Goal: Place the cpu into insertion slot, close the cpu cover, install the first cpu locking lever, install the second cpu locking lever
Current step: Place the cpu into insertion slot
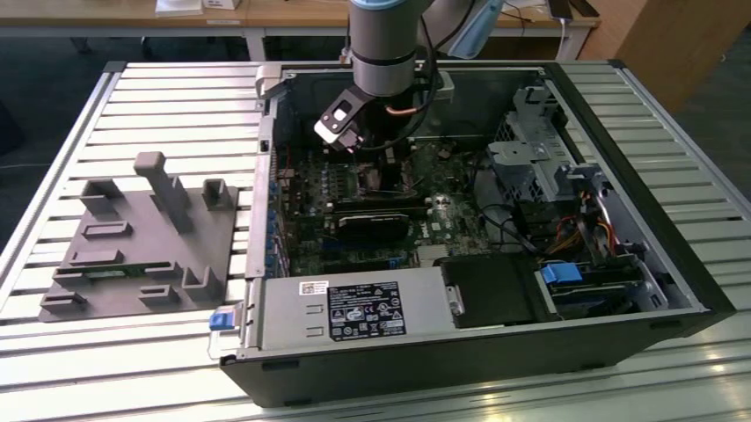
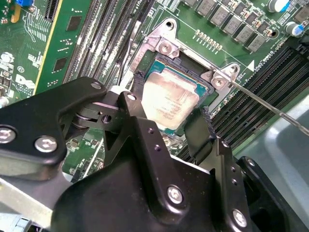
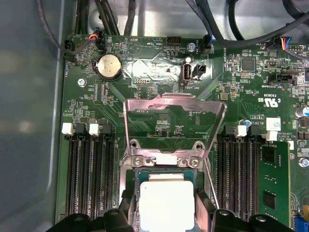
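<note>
The cpu [image 2: 171, 96], a flat silver-grey square, lies in the insertion slot [image 2: 159, 62] on the green board. My gripper [image 2: 169, 110] stands over it, and one black finger [image 2: 137, 104] is beside each of two opposite edges. In the first wrist view the cpu [image 3: 166, 200] sits between the same fingertips [image 3: 203, 210]. The cpu cover [image 3: 145, 105], a silvery frame with a square cut-out, stands swung up off the slot on its hinge. A thin wire locking lever [image 2: 270, 108] sticks out unlatched beside the socket. The exterior view has the gripper [image 1: 382, 156] reaching down into the open computer case.
Dark memory slots [image 3: 89, 174] flank the socket on both sides. In the exterior view the case [image 1: 657, 211] lies open on a slatted metal table [image 1: 83, 132], with a power supply box [image 1: 352, 309] at its near edge and a grey fixture block [image 1: 129, 237] on the exterior view's left.
</note>
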Robot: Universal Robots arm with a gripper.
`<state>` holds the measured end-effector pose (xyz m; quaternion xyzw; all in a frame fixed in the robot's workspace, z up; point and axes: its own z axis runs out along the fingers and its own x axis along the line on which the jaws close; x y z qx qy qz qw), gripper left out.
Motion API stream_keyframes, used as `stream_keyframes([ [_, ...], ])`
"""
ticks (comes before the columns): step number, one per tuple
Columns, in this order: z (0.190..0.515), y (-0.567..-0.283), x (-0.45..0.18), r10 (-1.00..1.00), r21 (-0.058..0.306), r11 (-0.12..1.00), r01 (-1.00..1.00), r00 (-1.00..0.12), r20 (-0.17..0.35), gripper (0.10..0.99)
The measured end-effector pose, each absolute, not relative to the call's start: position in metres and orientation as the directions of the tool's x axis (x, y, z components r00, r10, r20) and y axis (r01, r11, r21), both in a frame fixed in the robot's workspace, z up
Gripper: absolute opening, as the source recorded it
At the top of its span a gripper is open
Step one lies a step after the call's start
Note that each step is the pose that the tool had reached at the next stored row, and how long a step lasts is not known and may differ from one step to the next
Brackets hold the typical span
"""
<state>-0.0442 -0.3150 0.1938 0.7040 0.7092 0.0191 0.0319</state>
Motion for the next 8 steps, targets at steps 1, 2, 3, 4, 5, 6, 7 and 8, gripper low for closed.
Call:
stream_keyframes([
  [1, 0.1937, -0.3149, -0.0442, 1.000, 0.072, 0.007, 0.997, -0.005, -0.018, 0.612],
  [2, 0.1936, -0.3147, -0.0442, 1.000, 0.072, 0.005, 0.997, -0.004, -0.018, 0.612],
  [3, 0.1936, -0.3145, -0.0442, 1.000, 0.072, 0.003, 0.997, -0.002, -0.018, 0.612],
  [4, 0.1935, -0.3143, -0.0442, 1.000, 0.072, 0.001, 0.997, 0.001, -0.018, 0.612],
  [5, 0.1934, -0.3142, -0.0442, 1.000, 0.072, -0.002, 0.997, 0.004, -0.018, 0.612],
  [6, 0.1934, -0.3141, -0.0442, 1.000, 0.072, -0.005, 0.997, 0.006, -0.018, 0.612],
  [7, 0.1934, -0.3140, -0.0442, 1.000, 0.072, -0.007, 0.997, 0.008, -0.018, 0.612],
  [8, 0.1934, -0.3140, -0.0442, 1.000, 0.072, -0.010, 0.997, 0.011, -0.018, 0.612],
])
